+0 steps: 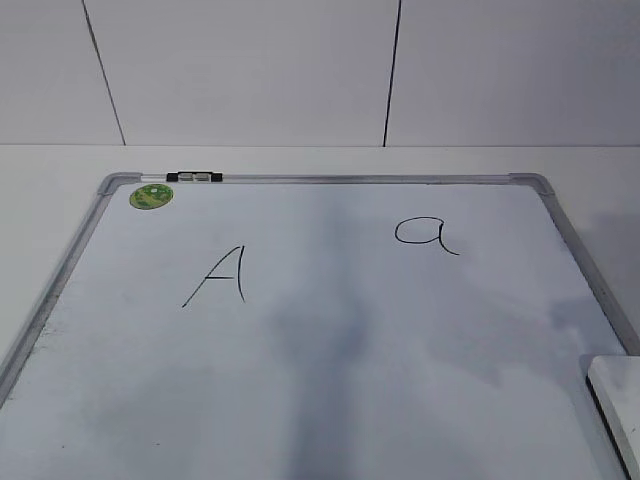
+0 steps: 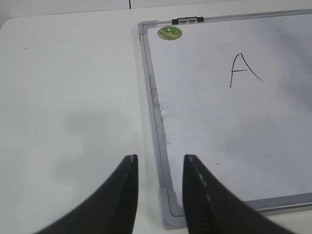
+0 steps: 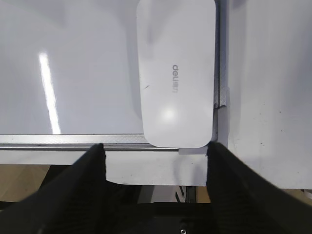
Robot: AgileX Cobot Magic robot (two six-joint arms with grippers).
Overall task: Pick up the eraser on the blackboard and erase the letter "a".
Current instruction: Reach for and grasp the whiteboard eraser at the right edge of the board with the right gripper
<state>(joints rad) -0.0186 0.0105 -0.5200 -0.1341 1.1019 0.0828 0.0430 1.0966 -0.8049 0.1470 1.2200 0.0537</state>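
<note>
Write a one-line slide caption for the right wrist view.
Open right gripper hovers above white rounded plastic eraser lying at silver-framed whiteboard's corner.

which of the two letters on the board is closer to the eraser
The lowercase "a", round-bowled, on the board's right half, the same side as the eraser. The angular capital "A" sits on the left.

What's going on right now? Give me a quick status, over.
Right hand open above white plastic eraser, nothing held. Left hand empty, jaws apart, at white board's corner. Handwritten black "a" unerased. Nothing in the way.
</note>
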